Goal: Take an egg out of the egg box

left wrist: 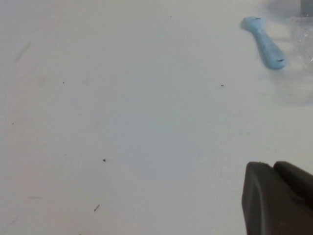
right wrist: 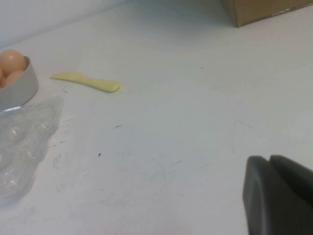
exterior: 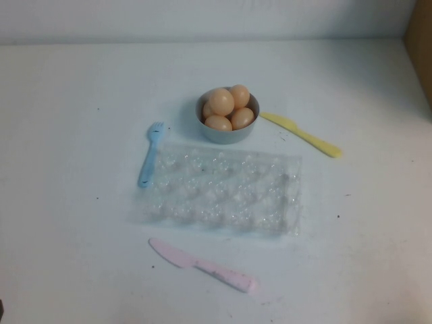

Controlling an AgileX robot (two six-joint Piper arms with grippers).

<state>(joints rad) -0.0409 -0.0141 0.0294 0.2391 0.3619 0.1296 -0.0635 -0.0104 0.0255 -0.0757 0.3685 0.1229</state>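
Observation:
The egg box (exterior: 223,192) is a clear, crinkly plastic tray lying flat mid-table; its cups look empty. Several peach-tan eggs (exterior: 221,101) are piled in a small grey bowl (exterior: 226,133) just behind the box. Neither arm shows in the high view. My left gripper (left wrist: 272,166) is shut on nothing, above bare table well off from the box's edge (left wrist: 301,49). My right gripper (right wrist: 269,159) is also shut and empty, over bare table on the other side of the box (right wrist: 24,142), away from the bowl (right wrist: 22,88) and an egg (right wrist: 12,59).
A blue plastic fork (exterior: 150,155) lies along the box's left side. Right of the bowl is a yellow plastic knife (exterior: 304,135), and a pink knife (exterior: 202,264) lies in front of the box. A cardboard box (exterior: 420,47) stands at the far right edge.

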